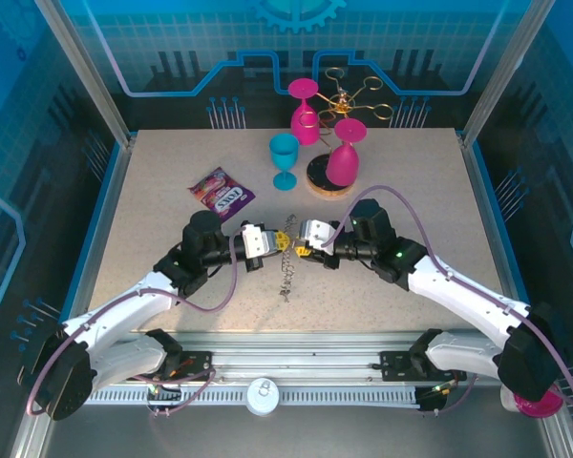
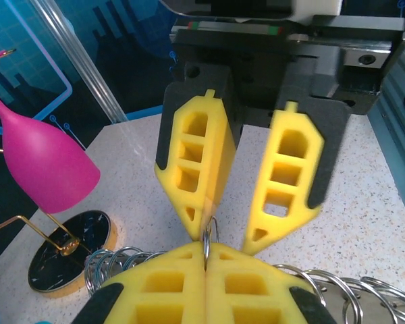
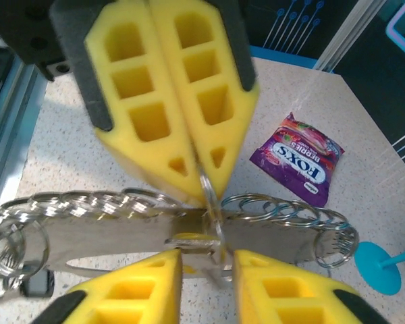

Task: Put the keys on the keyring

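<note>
Keyring point(image 1: 286, 272) is held at mid-counter between the two end effectors, with a short string of rings and small bits dangling under it. Single keys are too small to tell apart, and whether its lower end touches the counter point(image 1: 411, 200) cannot be told. Both arms point(image 1: 458, 286) reach in from the near edge and meet tip to tip. Toward the far edge are pink goblets point(image 1: 344, 162) and a blue goblet point(image 1: 285, 153), with a gold wire stand point(image 1: 353, 95) behind them. A purple packet point(image 1: 222, 194) lies left of the blue goblet.

The left end effector point(image 3: 204, 192) is closed, its yellow pads point(image 3: 142, 128) pinching a thin ring of the keyring edge-on. The right end effector point(image 2: 224, 237) is open, its jaws standing apart, one on each side of that ring. Coils of silver rings run along a flat metal strip point(image 3: 108, 233) lying crosswise at the pinched ring.
</note>
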Controlling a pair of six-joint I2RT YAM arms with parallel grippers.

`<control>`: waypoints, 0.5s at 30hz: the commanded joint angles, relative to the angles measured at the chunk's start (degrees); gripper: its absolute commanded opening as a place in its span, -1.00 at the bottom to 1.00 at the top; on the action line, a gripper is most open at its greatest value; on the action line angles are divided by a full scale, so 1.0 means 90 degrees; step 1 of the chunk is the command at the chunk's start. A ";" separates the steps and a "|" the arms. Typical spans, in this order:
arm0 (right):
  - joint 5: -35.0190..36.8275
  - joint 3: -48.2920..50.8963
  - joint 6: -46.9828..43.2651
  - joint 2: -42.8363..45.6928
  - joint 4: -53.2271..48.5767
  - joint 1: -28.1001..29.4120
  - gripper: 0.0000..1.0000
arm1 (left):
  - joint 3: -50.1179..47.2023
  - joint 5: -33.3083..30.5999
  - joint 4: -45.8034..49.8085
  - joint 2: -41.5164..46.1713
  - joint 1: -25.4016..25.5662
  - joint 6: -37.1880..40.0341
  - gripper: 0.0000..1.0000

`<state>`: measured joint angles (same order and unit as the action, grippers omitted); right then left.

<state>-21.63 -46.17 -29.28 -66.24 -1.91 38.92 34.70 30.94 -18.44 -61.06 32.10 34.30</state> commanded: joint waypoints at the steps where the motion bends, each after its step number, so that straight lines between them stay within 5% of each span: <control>1: -0.0078 0.0044 0.0235 0.0080 0.0388 -0.0044 -0.59 | -0.0066 0.0293 -0.0412 -0.0002 0.0001 -0.0140 -1.00; 10: -0.0143 0.0026 0.0148 0.0048 0.0101 -0.0055 -1.00 | -0.0158 0.0395 -0.0432 0.0092 0.0008 -0.0103 -1.00; 15: -0.0509 -0.0142 0.0167 -0.0291 -0.0164 0.0001 -0.95 | -0.0431 0.0561 -0.1431 0.0047 0.0008 -0.0628 -1.00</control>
<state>-23.07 -46.19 -27.83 -66.98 -1.91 38.92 31.77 32.21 -22.85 -61.08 32.03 32.14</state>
